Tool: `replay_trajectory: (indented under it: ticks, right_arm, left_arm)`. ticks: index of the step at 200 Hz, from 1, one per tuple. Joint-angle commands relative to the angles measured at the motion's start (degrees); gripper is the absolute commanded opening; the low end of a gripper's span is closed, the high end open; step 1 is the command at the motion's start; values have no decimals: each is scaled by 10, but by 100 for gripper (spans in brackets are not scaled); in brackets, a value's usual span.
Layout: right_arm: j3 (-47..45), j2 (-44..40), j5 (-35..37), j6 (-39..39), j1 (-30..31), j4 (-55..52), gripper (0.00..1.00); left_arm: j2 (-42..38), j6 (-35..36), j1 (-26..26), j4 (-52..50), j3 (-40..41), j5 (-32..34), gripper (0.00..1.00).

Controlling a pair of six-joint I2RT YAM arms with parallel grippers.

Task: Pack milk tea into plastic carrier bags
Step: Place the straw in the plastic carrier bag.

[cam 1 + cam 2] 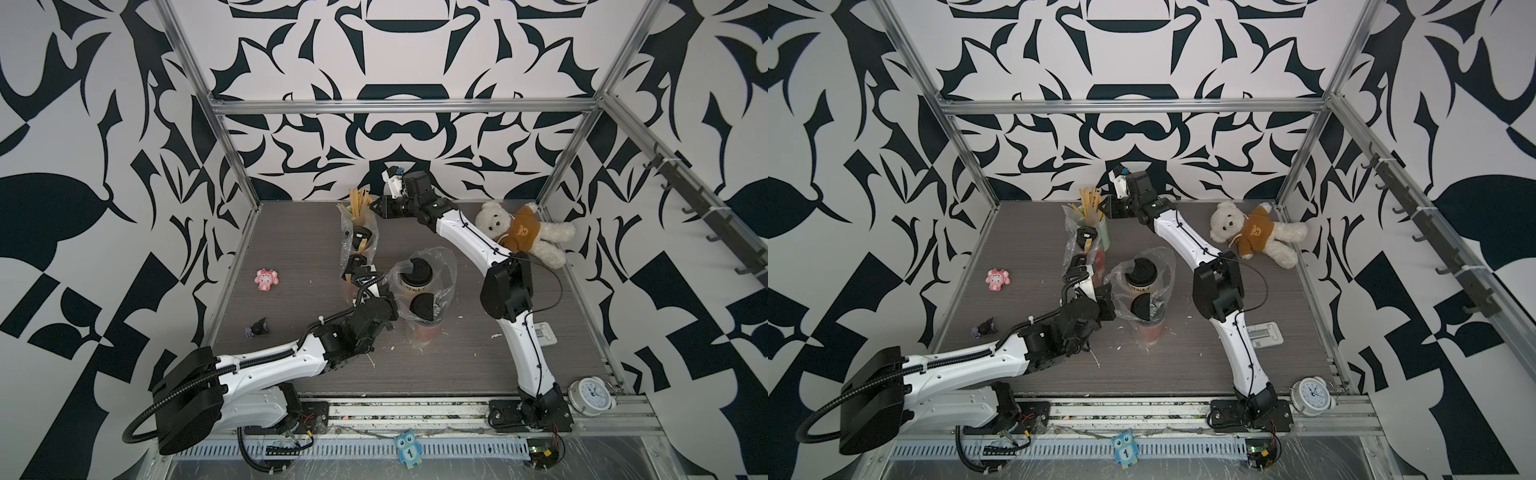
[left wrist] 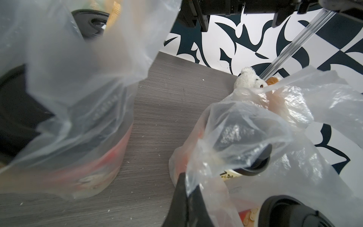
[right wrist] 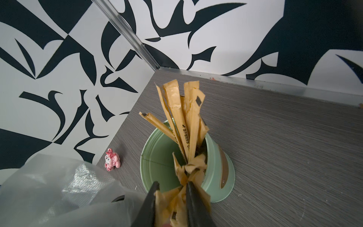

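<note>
Two plastic carrier bags stand on the table, each with two milk tea cups inside. The back bag (image 1: 358, 249) holds two black-lidded cups (image 1: 360, 233), one of them red (image 2: 110, 157). The middle bag (image 1: 432, 274) holds a cream-yellow cup (image 1: 417, 272) and a red cup (image 1: 423, 307). My left gripper (image 2: 188, 184) is shut on the middle bag's film at its left rim (image 1: 1111, 303). My right gripper (image 3: 172, 186) hangs over the mint-green holder (image 3: 216, 167) at the back. It is shut on crumpled brown sticks (image 3: 176, 196).
A white teddy bear (image 1: 519, 232) lies at the back right. A pink toy (image 1: 266, 279) and a small dark toy (image 1: 257, 328) lie on the left. A white clock (image 1: 592, 395) sits at the front right corner, with a white card (image 1: 544, 332) by the right arm.
</note>
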State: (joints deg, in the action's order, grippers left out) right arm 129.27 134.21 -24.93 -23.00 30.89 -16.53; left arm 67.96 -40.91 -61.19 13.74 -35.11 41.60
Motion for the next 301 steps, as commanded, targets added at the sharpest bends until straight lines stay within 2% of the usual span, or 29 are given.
replay_trajectory:
  ticks: [1, 23, 48, 61, 164, 188, 248, 301]
  right_arm:
    - [26, -17, -10, -5, 3, 10, 25]
    - [24, -21, -9, -4, 3, 14, 14]
    - [18, -32, -5, -4, 3, 21, 12]
    - [16, -38, -3, -3, 3, 24, 5]
    - [-21, -116, 27, 30, 3, 41, 5]
    - [-33, -144, 42, 51, 3, 34, 1]
    - [-88, -284, 124, 146, 3, -43, 0]
    - [-214, -484, 154, 188, 10, -70, 0]
  left_arm:
    - [2, -4, 1, -14, -17, 10, 0]
    - [2, -5, 0, -14, -17, 10, 0]
    - [2, -6, 1, -14, -17, 9, 0]
    - [3, -6, 1, -13, -17, 9, 0]
    - [2, -7, 0, -12, -17, 4, 0]
    - [2, -7, 0, -11, -18, 3, 0]
    - [6, 0, 0, -9, -24, -4, 0]
    - [14, 14, 1, -15, -41, -27, 0]
